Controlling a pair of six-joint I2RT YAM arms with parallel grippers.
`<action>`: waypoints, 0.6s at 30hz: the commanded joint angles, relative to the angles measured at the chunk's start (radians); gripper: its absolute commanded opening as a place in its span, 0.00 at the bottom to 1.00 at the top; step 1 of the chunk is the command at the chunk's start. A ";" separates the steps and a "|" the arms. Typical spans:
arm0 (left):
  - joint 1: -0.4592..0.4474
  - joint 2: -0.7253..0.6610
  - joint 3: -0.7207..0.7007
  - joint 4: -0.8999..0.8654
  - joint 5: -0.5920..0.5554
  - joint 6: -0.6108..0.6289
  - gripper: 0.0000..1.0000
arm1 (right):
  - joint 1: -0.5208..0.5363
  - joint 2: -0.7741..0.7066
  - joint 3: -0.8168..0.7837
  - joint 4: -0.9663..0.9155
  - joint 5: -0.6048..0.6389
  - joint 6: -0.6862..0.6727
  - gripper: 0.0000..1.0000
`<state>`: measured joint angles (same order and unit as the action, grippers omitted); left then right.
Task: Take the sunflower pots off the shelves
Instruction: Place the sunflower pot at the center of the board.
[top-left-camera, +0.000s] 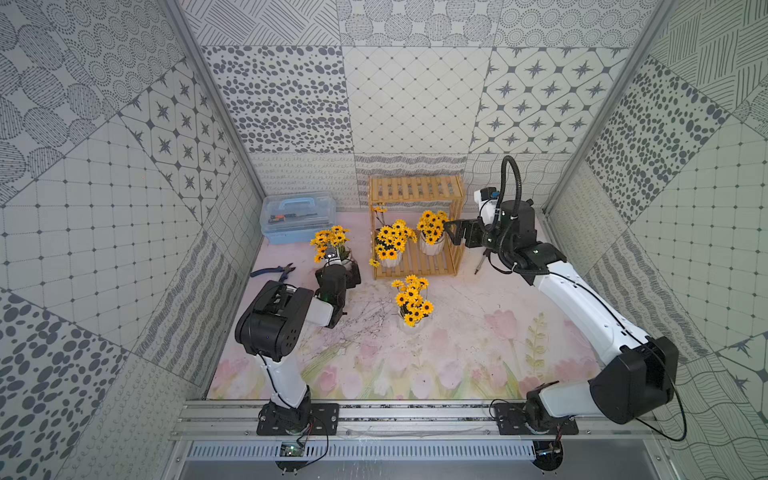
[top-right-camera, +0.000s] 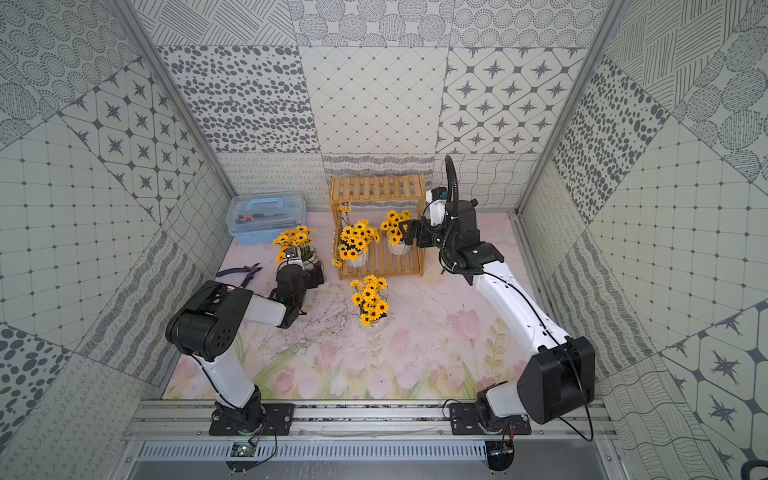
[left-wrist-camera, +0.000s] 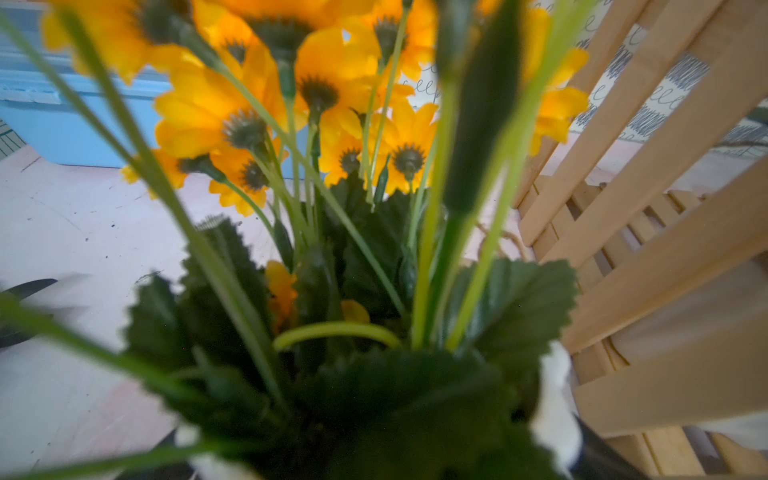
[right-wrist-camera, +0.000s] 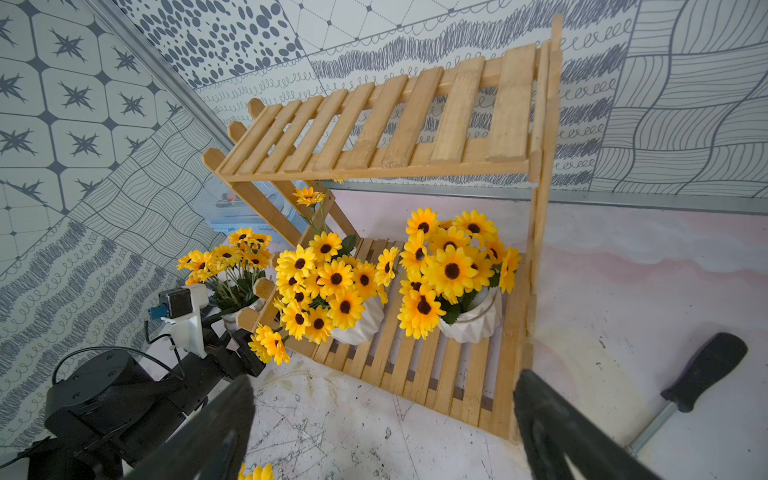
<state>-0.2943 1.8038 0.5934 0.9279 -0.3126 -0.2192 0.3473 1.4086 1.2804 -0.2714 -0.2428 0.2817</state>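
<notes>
- At the rear centre of the bench (top-left-camera: 478, 332), the shelves (top-left-camera: 415, 189) stand upright, near the back wall.
- Lower tier: two sunflower pots stand side by side, the left shelf pot (top-left-camera: 390, 257) and the right shelf pot (top-left-camera: 432, 245). Both are upright.
- Front pot (top-left-camera: 411, 303): upright on the bench, just in front of the shelves.
- Side pot (top-left-camera: 332, 241): on the bench left of the shelves, between them and the toolbox (top-left-camera: 297, 216).
- Left hand (top-left-camera: 347, 270): the jaws flank the side pot low down, and its flowers fill the left wrist view. Whether the jaws press on the pot cannot be told.
- Right hand (right-wrist-camera: 386, 436): jaws spread wide, holding nothing. It sits just beside the right front post of the shelves, near the right shelf pot.
- Pliers (top-left-camera: 274, 271) lie on the bench beside the left arm.
- Screwdriver (right-wrist-camera: 702, 374): lies on the bench right of the shelves.
</notes>
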 joint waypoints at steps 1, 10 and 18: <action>0.006 -0.021 0.034 0.037 0.032 -0.033 0.00 | 0.004 -0.008 0.005 0.047 -0.008 0.000 0.98; 0.005 -0.037 0.095 -0.130 0.055 -0.048 0.00 | 0.004 -0.013 0.008 0.046 -0.011 -0.001 0.98; 0.005 -0.044 0.107 -0.175 0.060 -0.049 0.00 | 0.004 -0.015 0.011 0.045 -0.011 -0.004 0.98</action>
<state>-0.2943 1.7794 0.6804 0.7330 -0.2707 -0.2546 0.3473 1.4086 1.2804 -0.2718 -0.2436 0.2817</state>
